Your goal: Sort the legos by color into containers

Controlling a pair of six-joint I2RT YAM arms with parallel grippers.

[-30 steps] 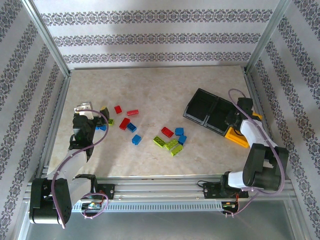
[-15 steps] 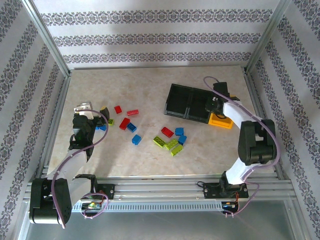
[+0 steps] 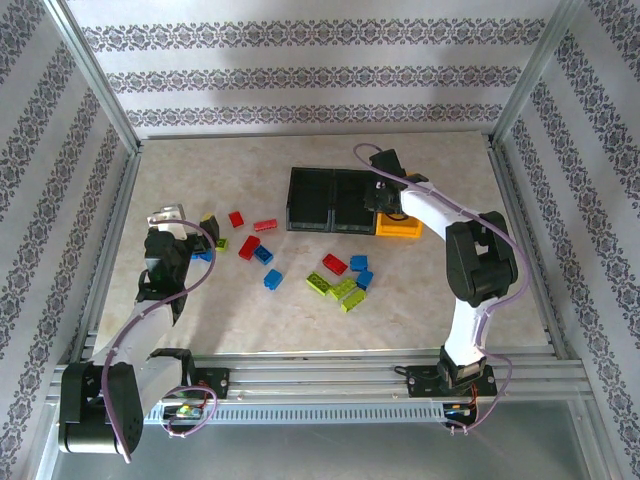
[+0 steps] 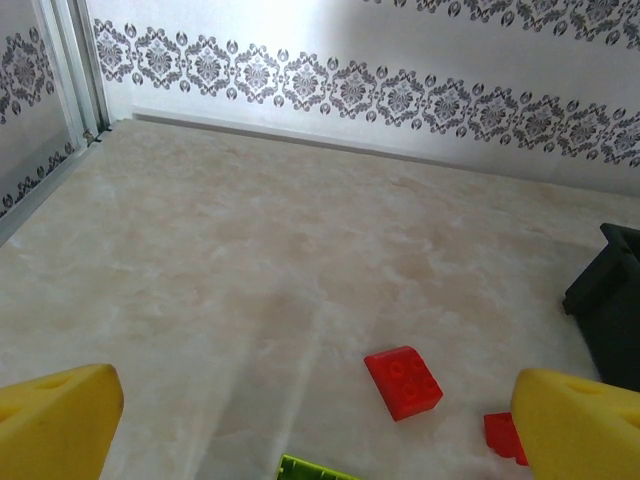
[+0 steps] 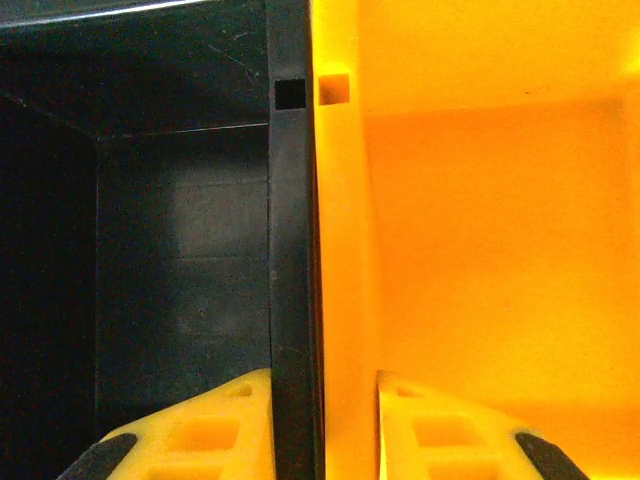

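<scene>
- A row of three joined open-top plastic bins (image 3: pixel 310 200), two black and one yellow-orange, sits on the pale marbled counter (image 3: pixel 300 155). The yellow-orange bin (image 3: pixel 400 228) forms the row's right-hand end.
- The right end effector (image 3: pixel 385 198) is clamped shut on that row, right at the seam where the yellow-orange bin meets the middle black bin (image 3: pixel 352 200).
- From the right wrist, the right end effector (image 5: pixel 320 440) straddles the doubled wall. One yellow finger (image 5: pixel 210 440) is down inside the black bin (image 5: pixel 150 250) and the other is inside the yellow-orange one (image 5: pixel 480 220).
- The small studded plastic bricks lie loose on the counter, all outside the row.
- On the near side of the row there is a cluster: a red brick (image 3: pixel 335 264), two blue bricks (image 3: pixel 358 262), and three lime-green bricks (image 3: pixel 343 288) huddled close together.
- Left of the row lie three more red bricks (image 3: pixel 249 246) and two more blue ones (image 3: pixel 272 279), one red and one blue touching, the others spread apart.
- The left end effector (image 3: pixel 187 222) is well to the left of the row, jaws spread wide with only counter between them. A small lime brick (image 3: pixel 221 243) and a blue brick (image 3: pixel 203 255) lie just beside it.
- From the left wrist, the left end effector (image 4: pixel 320 425) frames a red sloped brick (image 4: pixel 403 380), a second red piece (image 4: pixel 503 437) and a lime edge (image 4: pixel 315 468). The row's dark corner (image 4: pixel 610 300) shows at the far right.
</scene>
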